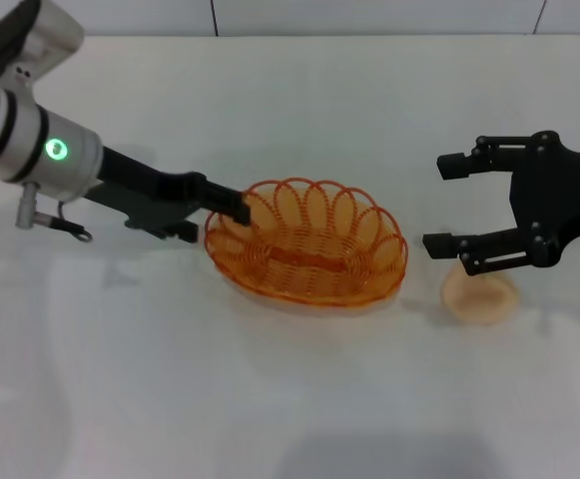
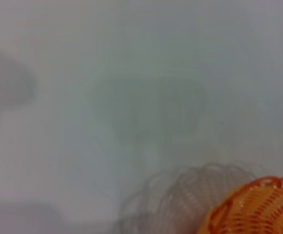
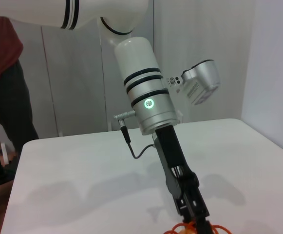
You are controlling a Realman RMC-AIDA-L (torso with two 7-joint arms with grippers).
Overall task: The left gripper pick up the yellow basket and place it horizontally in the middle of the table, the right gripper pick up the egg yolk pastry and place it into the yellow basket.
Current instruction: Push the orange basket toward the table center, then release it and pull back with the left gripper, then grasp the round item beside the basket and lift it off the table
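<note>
The orange basket (image 1: 309,261) lies lengthwise near the middle of the white table (image 1: 270,399). My left gripper (image 1: 232,206) is partly open around its left rim; the basket rests on the table. The basket's edge shows in the left wrist view (image 2: 258,209), and a bit of it below the left gripper (image 3: 192,207) in the right wrist view (image 3: 182,228). The egg yolk pastry (image 1: 481,297) lies on the table right of the basket. My right gripper (image 1: 441,205) is open, just above and behind the pastry, its lower finger overlapping the pastry's top edge.
The table's far edge meets a pale panelled wall (image 1: 369,15). In the right wrist view a person in a dark red top (image 3: 0,53) stands beyond the table's far corner. Bare tabletop lies in front of the basket and the pastry.
</note>
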